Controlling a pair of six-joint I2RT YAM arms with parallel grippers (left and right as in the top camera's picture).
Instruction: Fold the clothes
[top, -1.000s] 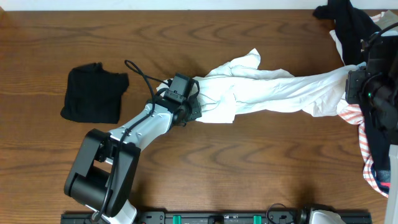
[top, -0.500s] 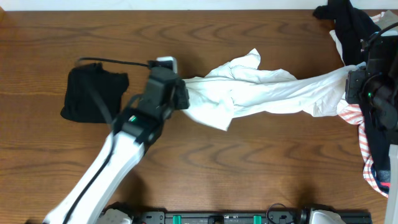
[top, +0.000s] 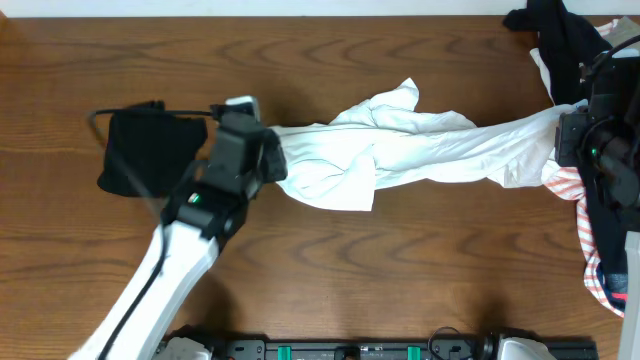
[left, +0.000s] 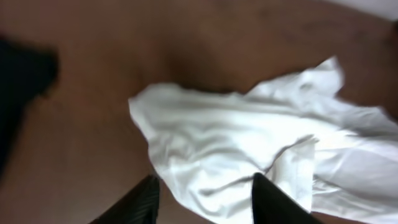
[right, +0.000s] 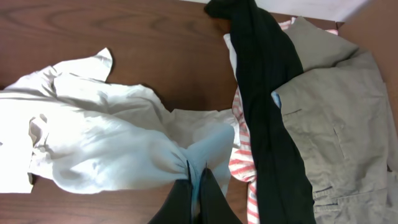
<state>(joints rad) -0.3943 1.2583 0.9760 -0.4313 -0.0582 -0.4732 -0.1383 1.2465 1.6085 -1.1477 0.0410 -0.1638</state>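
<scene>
Brown wooden table carries the white shirt, now stretched longer. The left gripper, now open above one end of the shirt, has dragged that end toward the black garment. The right gripper pinches the far end, fully closed. The shirt is probably being spread flat before folding.

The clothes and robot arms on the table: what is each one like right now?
White shirt: unfolded, wrinkled, held only by the right arm.
Left arm: jaws apart, shirt's end loose below them.
Right arm: jaws shut on the shirt's other end.
Black cloth: looks folded, lying alone.
Beige trousers: unfolded, crumpled.
Black garment: unfolded, draped across the trousers.
Red-striped garment: unfolded, partly under the black one.
</scene>
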